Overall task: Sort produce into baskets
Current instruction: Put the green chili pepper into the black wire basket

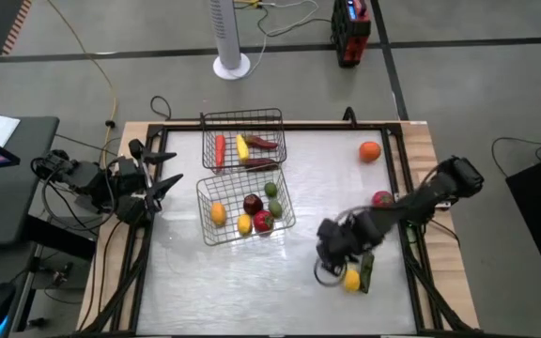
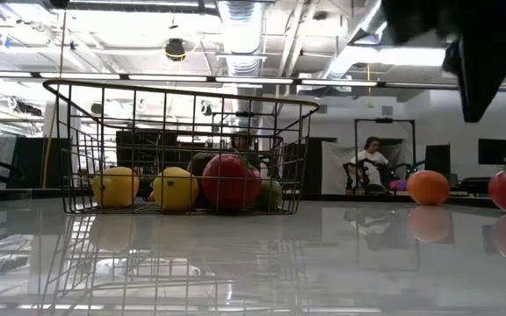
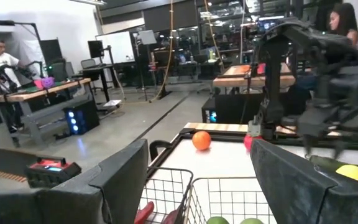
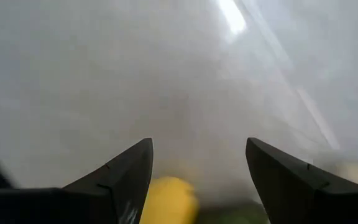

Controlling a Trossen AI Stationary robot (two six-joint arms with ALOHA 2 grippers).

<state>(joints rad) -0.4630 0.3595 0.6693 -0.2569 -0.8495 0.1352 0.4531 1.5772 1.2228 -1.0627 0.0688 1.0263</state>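
My right gripper [image 1: 331, 268] [image 4: 197, 146] is open, pointing down above the table near its right near corner. A yellow lemon [image 1: 351, 279] [image 4: 169, 199] lies on the table below and to the right of its fingers, with a dark green vegetable [image 1: 366, 272] beside it. An orange [image 1: 370, 150] and a red apple [image 1: 382, 198] lie loose on the right part of the table. Two wire baskets stand mid-table: the far one [image 1: 242, 117] holds long vegetables, the near one [image 1: 285, 223] holds round fruit. My left gripper [image 1: 162, 183] waits open at the table's left edge.
The table has a dark raised frame [image 1: 407, 202] along its edges. The near basket [image 2: 183, 149] stands to the left of my right gripper, with bare table between them. People and benches show in the room beyond the table.
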